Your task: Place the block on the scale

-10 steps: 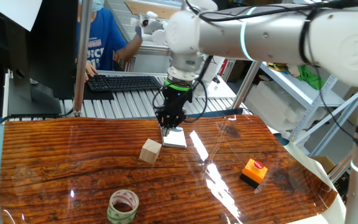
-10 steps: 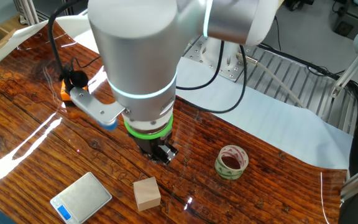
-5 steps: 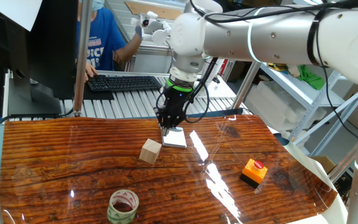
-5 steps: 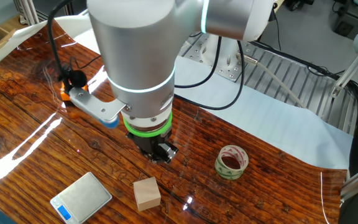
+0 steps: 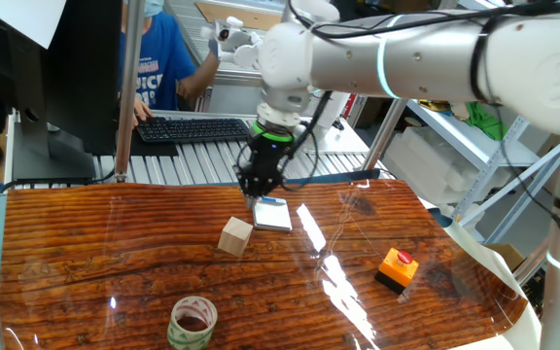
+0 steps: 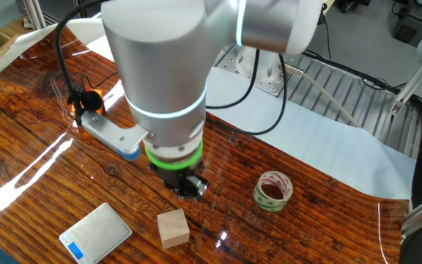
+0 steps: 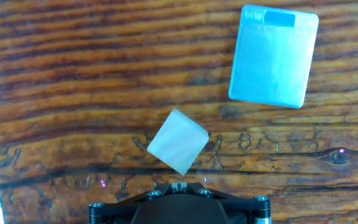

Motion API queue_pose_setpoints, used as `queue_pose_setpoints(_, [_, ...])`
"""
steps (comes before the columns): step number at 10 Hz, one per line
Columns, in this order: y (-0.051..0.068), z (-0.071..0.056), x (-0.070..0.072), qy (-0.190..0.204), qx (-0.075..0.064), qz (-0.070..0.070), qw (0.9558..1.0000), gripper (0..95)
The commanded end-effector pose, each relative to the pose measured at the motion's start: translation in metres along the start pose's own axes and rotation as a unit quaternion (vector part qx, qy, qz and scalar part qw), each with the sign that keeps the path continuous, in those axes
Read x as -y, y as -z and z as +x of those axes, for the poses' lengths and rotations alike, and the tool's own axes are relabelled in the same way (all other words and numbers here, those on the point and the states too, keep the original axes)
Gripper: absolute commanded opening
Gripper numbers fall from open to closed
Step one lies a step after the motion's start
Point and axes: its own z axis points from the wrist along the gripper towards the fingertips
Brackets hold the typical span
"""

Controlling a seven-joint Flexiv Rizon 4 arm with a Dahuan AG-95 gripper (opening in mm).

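Observation:
The block (image 5: pixel 234 236) is a light-tan wooden cube on the wooden table, also in the other fixed view (image 6: pixel 174 228) and, tilted like a diamond, in the hand view (image 7: pixel 178 141). The scale (image 5: pixel 273 215) is a thin silver plate with a bluish display strip, lying flat just right of the block; it also shows in the other fixed view (image 6: pixel 95 232) and the hand view (image 7: pixel 273 56). My gripper (image 5: pixel 259 187) hovers above the table on the block's far side from the scale, holding nothing, its fingers together. It also shows in the other fixed view (image 6: pixel 187 187).
A tape roll (image 5: pixel 192 323) stands near the front edge. An orange button box (image 5: pixel 398 268) sits at the right. A keyboard (image 5: pixel 192 128) and a person in blue (image 5: pixel 158 58) are behind the table. A white sheet (image 6: pixel 328 147) lies beyond the tape roll.
My gripper has shifted a little to the left, toward the block. The block and the scale have not moved.

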Motion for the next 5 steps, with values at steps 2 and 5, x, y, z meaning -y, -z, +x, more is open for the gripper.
queue_pose_setpoints(2, [-0.007,-0.021,-0.008,-0.004,0.005,0.013,0.9999,0.0])
queue_pose_setpoints(5, [-0.017,-0.031,0.005,-0.062,0.008,0.019,0.9979,0.0])
